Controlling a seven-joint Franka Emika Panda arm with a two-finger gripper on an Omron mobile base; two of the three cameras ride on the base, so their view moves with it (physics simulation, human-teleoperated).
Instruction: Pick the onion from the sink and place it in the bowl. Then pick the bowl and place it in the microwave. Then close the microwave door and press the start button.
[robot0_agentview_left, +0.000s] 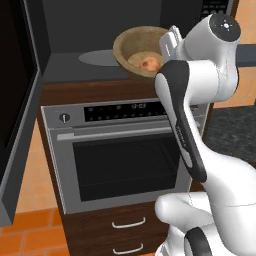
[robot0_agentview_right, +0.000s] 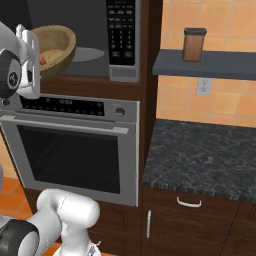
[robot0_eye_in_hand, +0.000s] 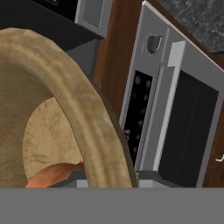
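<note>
**op:** Microwave (robot0_agentview_left: 100, 30) first since it's the biggest thing in play: cavity's open, the microwave door (robot0_agentview_left: 17, 100) is swung out wide on the left in my left base cam, which is why I've got a clear lane in. Steel oven (robot0_agentview_left: 120, 150) sits directly under it, so I'm coming in above its control strip.

**reply:** where's the bowl at?

**op:** bowl (robot0_agentview_left: 140, 50) is at the front lip of the cavity, tipped toward me, not flat on the floor yet as far as I can judge. The glass turntable (robot0_agentview_left: 100, 57) is just behind it. Gripper (robot0_agentview_left: 170, 42) is pressed together on the bowl's right rim; in the hand cam the rim (robot0_eye_in_hand: 83, 113) runs right up the frame, so it's a rim pinch.

**reply:** onion still in there?

**op:** yep, onion (robot0_agentview_left: 148, 63) sits low in the bowl, rolled to the downhill side because of the tilt. I'd guess next is pushing deeper and levelling out.
</note>
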